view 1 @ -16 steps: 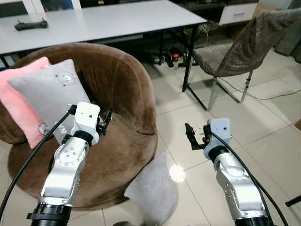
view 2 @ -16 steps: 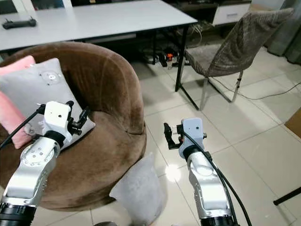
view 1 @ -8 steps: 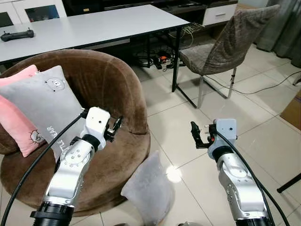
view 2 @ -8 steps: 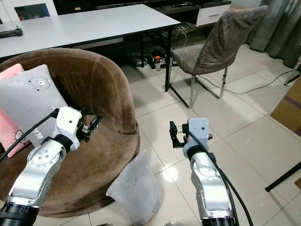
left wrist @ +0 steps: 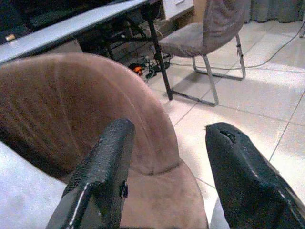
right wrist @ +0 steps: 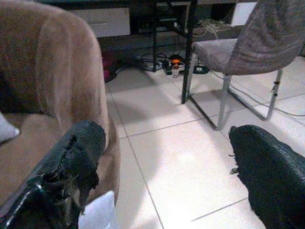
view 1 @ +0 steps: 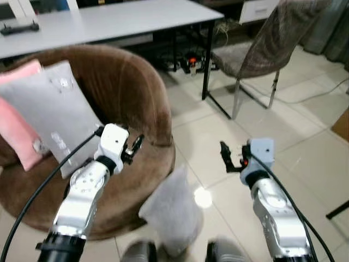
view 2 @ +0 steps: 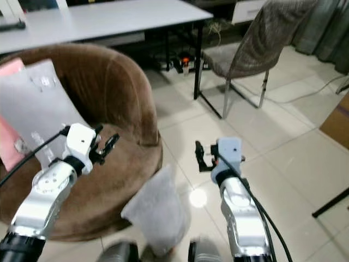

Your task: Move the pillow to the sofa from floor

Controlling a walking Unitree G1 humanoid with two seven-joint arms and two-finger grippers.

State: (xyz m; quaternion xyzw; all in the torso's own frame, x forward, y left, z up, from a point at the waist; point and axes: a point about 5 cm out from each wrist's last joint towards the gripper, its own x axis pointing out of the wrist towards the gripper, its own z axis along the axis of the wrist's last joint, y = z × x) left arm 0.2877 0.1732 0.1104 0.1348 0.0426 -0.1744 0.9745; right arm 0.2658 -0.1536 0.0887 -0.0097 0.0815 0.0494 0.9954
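A grey pillow [view 1: 170, 212] stands on the tiled floor, leaning against the front of the round brown sofa [view 1: 131, 93]. My left gripper [view 1: 134, 147] hovers over the sofa's seat, open and holding nothing. My right gripper [view 1: 224, 157] hangs open above the floor to the right of the pillow, also holding nothing. In the right wrist view a corner of the grey pillow [right wrist: 97, 213] shows beside one finger [right wrist: 71, 164]. The left wrist view looks over the sofa's back [left wrist: 71, 95] between its two fingers [left wrist: 107, 164].
A grey cushion [view 1: 52, 117] and a pink cushion [view 1: 16, 128] rest on the sofa's left side. A white table [view 1: 109, 22] stands behind it, with a grey chair [view 1: 262, 49] to the right and cables [view 1: 191, 61] under the table. Open tiled floor [view 1: 305, 158] lies to the right.
The camera has tilted down and the picture is blurred, so my own feet now show at the bottom edge. Both grippers keep the same pose, open.
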